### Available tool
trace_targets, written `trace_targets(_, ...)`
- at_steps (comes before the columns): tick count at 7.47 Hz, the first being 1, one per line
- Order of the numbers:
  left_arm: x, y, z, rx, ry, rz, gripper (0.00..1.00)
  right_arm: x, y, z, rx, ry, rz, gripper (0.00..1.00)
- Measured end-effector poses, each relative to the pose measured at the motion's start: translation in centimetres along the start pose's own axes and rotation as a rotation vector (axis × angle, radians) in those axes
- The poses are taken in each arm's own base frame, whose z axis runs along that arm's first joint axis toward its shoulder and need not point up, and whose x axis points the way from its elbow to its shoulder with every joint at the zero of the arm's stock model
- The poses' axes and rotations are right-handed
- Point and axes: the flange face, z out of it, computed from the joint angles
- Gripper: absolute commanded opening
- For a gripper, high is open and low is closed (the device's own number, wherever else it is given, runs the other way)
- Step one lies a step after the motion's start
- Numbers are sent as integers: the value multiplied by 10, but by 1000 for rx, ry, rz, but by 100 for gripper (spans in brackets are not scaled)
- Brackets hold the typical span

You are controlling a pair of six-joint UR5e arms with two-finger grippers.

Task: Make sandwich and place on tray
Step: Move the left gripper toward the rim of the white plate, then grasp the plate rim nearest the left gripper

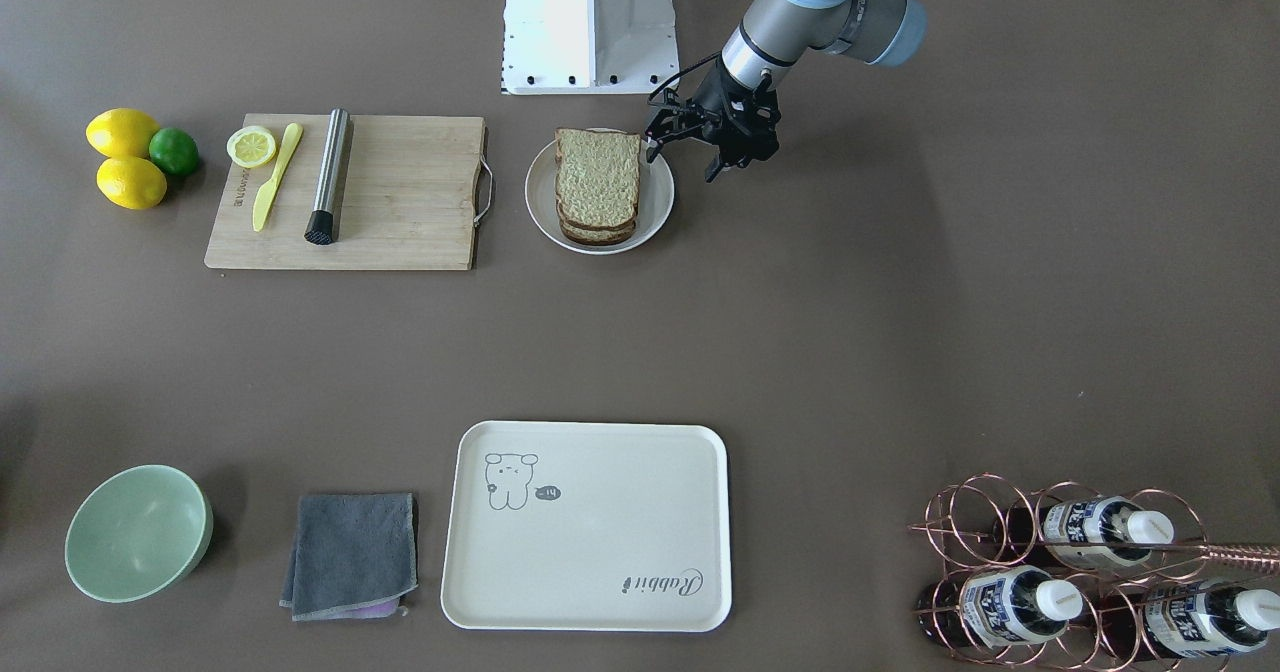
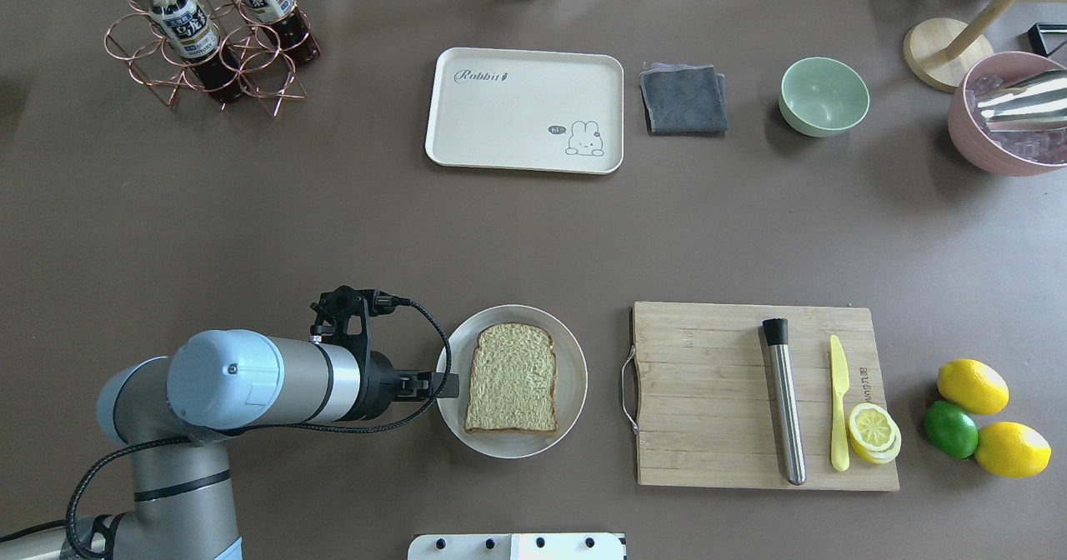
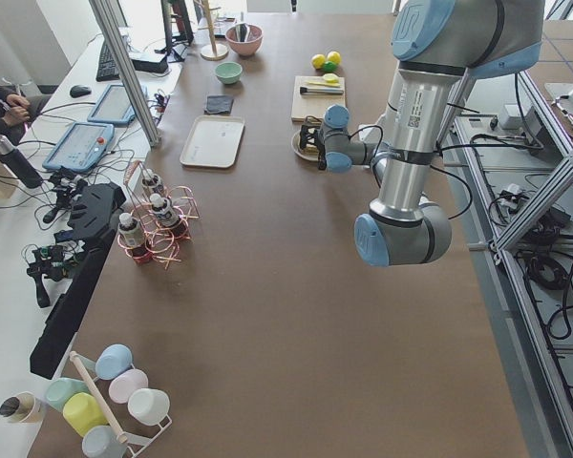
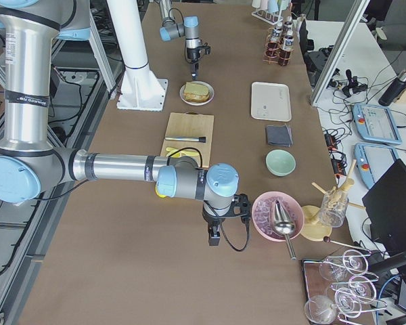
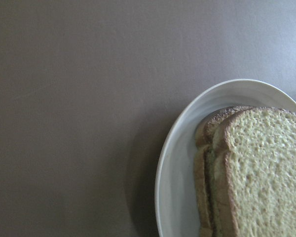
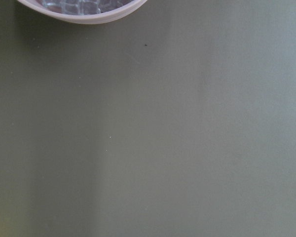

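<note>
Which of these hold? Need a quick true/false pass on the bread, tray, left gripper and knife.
1. The stacked bread sits on the white plate. True.
2. The tray carries a slice. False: nothing lies on it.
3. The left gripper grips the bread. False: it is open beside the plate, holding nothing.
4. The yellow knife lies on the cutting board. True.

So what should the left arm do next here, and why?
Probably shift the left gripper sideways over the sandwich and lower it with its jaws open around the stack. The gripper hangs beside the white plate and holds nothing, the slices are already stacked on that plate, and the tray is bare.
</note>
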Motion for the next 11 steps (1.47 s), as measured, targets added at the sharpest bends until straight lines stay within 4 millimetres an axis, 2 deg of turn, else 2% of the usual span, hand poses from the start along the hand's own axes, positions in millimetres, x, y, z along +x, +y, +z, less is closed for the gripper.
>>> trace_targets(4,0,-1,8,40,-10,-134,93,1,1,1,-2,1,0,100)
trace_targets(6,-1,0,11,40,-13,-139,81,1,1,2,-2,1,0,100)
trace_targets(7,-1,3,13,39,-16,-138,69,1,1,2,-2,1,0,100)
trace_targets(9,3,14,19,45,-16,-127,51,2,1,2,-3,1,2,100)
trace_targets(10,6,18,19,47,-6,-122,43,2,1,2,-3,1,2,100)
trace_targets(11,7,20,19,47,3,-119,41,2,1,2,-3,1,2,100)
